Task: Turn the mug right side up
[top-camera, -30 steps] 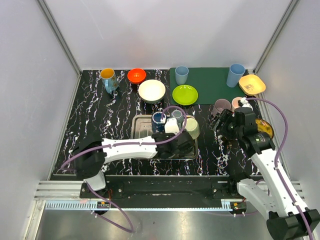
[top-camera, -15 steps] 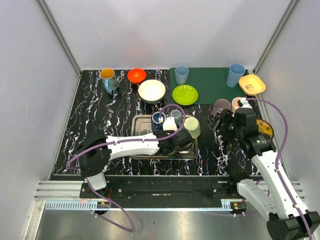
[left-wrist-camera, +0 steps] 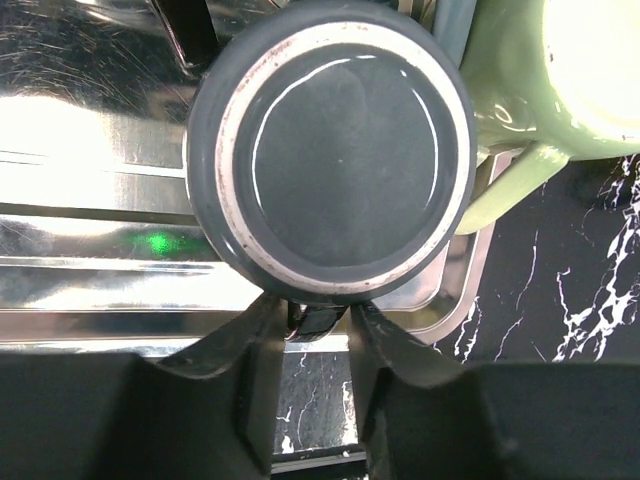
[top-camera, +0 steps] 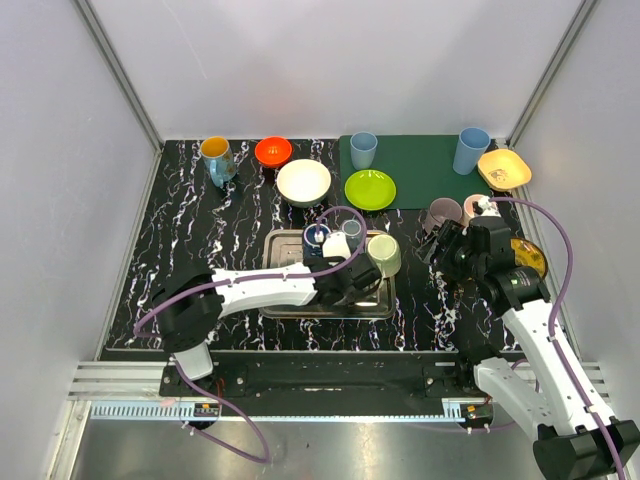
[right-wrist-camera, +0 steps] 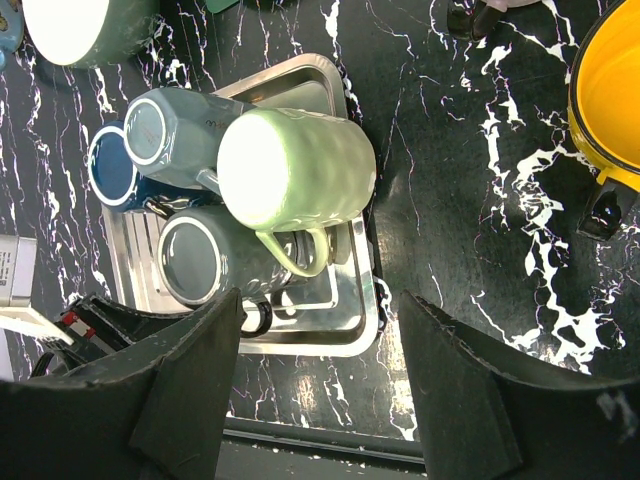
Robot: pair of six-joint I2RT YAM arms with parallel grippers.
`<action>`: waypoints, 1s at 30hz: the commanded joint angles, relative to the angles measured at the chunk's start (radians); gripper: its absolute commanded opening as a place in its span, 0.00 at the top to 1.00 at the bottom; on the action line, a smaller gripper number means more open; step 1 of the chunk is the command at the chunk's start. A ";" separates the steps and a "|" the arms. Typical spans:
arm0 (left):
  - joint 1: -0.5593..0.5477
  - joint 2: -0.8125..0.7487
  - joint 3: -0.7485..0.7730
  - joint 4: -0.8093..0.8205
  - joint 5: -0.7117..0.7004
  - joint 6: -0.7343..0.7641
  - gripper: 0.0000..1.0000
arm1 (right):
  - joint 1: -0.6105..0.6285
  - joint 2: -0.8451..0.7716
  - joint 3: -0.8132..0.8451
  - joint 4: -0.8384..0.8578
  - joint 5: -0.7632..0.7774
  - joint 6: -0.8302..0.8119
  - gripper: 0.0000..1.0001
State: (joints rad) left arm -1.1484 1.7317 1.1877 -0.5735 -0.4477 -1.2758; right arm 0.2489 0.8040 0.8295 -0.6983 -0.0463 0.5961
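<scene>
The grey mug (left-wrist-camera: 335,150) stands upside down in the steel tray (left-wrist-camera: 90,290), its base up and ringed pale, just beside the green mug (left-wrist-camera: 520,90). The left gripper (left-wrist-camera: 315,318) has its fingers narrowly apart, flanking the mug's handle (left-wrist-camera: 320,324); whether they pinch it I cannot tell

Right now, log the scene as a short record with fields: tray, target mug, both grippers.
tray: steel, holds green mug, blue mug, blue-grey mug, grey mug, all bottom up
target: grey mug
left gripper: closed on the grey mug's handle
right gripper: open, empty, above the table right of the tray
</scene>
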 commanded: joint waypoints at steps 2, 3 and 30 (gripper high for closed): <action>0.006 -0.009 -0.011 0.012 0.017 0.030 0.82 | 0.006 -0.003 -0.001 0.043 -0.010 -0.004 0.31; 0.006 -0.018 -0.013 0.012 0.015 0.033 0.89 | 0.004 -0.002 -0.001 0.042 -0.010 -0.001 0.31; -0.056 -0.872 -0.422 0.625 0.016 0.308 1.00 | 0.006 -0.117 -0.050 0.464 -0.680 0.255 0.30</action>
State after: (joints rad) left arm -1.3136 1.0199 0.8864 -0.3462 -0.3965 -1.0203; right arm 0.2489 0.7139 0.8272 -0.5179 -0.4885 0.7052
